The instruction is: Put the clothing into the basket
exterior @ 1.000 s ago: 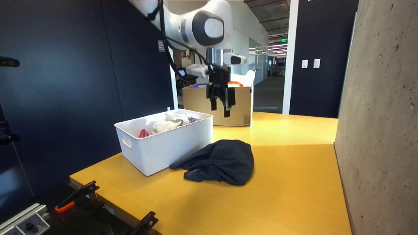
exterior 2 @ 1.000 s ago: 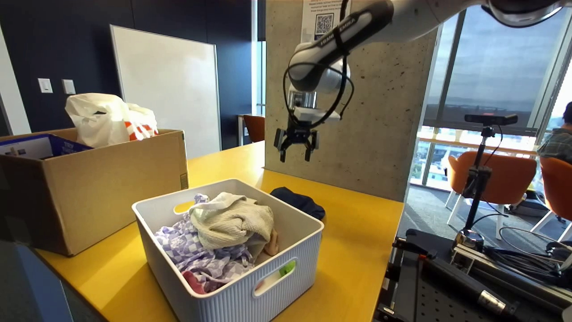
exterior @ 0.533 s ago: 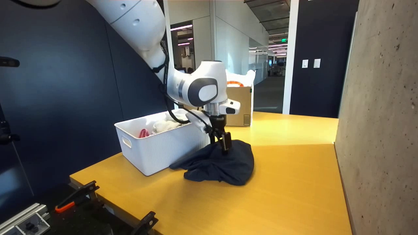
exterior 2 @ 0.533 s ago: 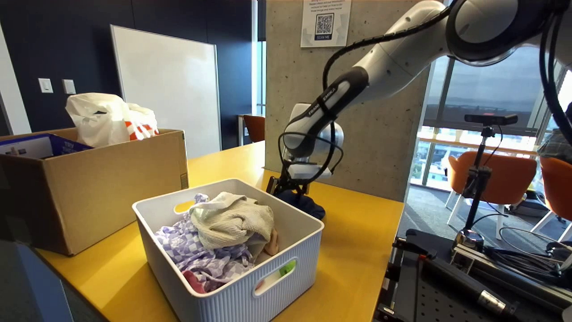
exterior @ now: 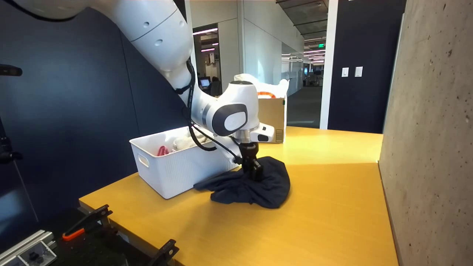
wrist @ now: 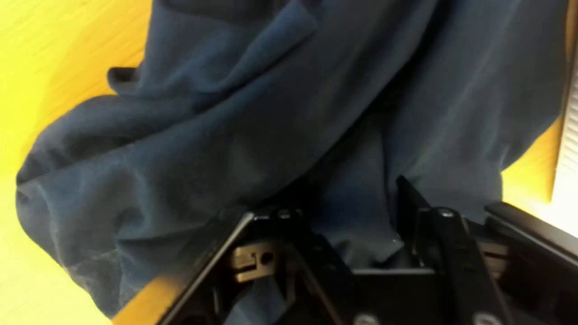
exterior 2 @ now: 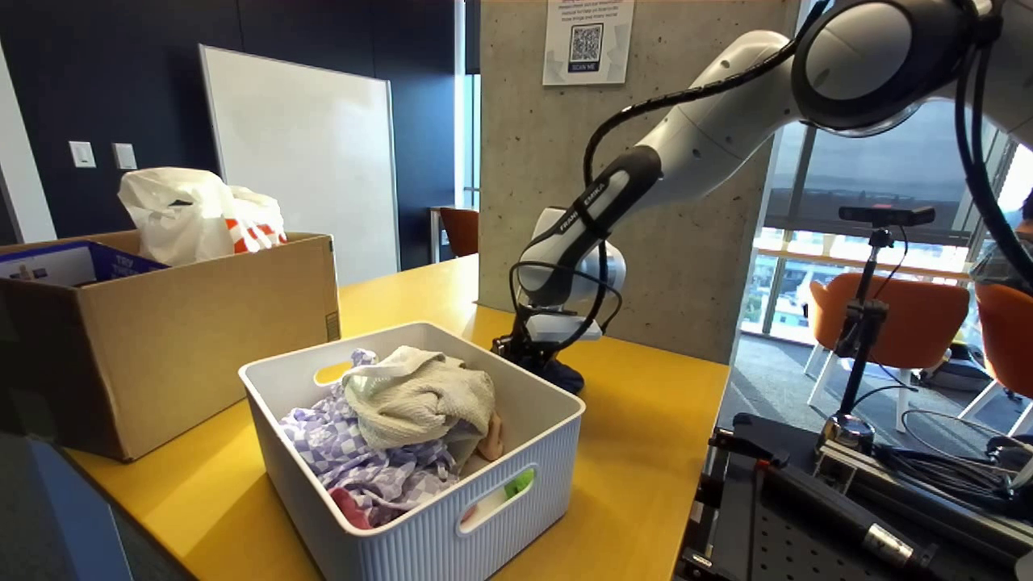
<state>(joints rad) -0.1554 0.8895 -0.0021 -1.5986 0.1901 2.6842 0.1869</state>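
Note:
The large dark navy piece of clothing (exterior: 273, 184) lies crumpled on the table, against the side of the white basket (exterior: 181, 177). My gripper (wrist: 352, 198) is down in it, fingers pointing at the table. In the wrist view the fingers (wrist: 408, 198) stand partway apart, with a raised fold of the dark cloth between them; whether they press on it is hard to tell. Both fingertips are sunk in shadow and folds. Inside the basket are a purple-and-white checked piece (exterior 2: 323, 436) and, on top, a cream-white piece (exterior 2: 428, 395).
Behind the basket stands a brown cardboard box (exterior 2: 218, 347) with a white plastic bag (exterior 2: 177, 214) in it. A concrete pillar (exterior: 425, 122) rises along a side of the yellow table (exterior: 332, 207). Black clamps (exterior: 166, 253) sit at the table's edge.
My arm has come down from above the table into the dark clothing. The cloth has shifted slightly and now bunches around the gripper. The basket has not moved.

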